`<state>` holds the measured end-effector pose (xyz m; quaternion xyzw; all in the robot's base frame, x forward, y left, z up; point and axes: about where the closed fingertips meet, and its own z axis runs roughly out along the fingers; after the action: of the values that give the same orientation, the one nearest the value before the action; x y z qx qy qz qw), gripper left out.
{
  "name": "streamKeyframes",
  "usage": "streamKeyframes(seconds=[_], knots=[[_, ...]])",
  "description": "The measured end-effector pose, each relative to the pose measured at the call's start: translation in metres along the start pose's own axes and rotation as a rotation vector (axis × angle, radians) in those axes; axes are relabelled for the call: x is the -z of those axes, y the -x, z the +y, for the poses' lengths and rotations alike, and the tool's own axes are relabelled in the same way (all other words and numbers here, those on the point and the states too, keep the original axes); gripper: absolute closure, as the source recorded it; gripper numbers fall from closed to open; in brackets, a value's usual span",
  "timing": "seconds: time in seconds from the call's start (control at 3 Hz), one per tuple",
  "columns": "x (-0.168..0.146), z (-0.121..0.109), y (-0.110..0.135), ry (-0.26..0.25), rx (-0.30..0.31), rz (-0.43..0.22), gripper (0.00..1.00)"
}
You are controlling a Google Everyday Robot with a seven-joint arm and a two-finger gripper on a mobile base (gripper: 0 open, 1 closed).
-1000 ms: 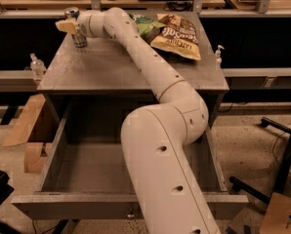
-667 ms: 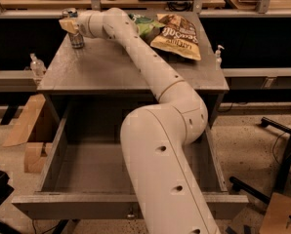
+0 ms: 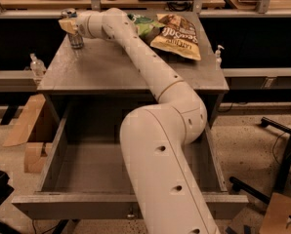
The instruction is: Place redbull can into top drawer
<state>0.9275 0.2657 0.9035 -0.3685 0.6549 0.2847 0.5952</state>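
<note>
Single arm reaching to the far left corner of the grey table [image 3: 101, 67]: the gripper [image 3: 70, 26] meets the upper body of the redbull can [image 3: 76, 39], which stands upright, long axis vertical, base just below the gripper. The gripper has closed on the can. The top drawer [image 3: 77, 199] lies open, well apart and lower.

Smooth cream plastic hand [image 3: 70, 25] at the shiny metal redbull can [image 3: 76, 39]; matt grey wooden top drawer [image 3: 87, 167]
</note>
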Motion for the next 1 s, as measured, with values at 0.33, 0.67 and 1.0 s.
streamKeyframes(seconds=[0.33,0.67,1.0], knots=[[0.023,0.006,0.020,0.033,0.011,-0.002,1.00],[0.069,0.023,0.052,0.075,0.031,0.000,1.00],[0.123,0.052,0.083,0.107,0.037,-0.002,1.00]])
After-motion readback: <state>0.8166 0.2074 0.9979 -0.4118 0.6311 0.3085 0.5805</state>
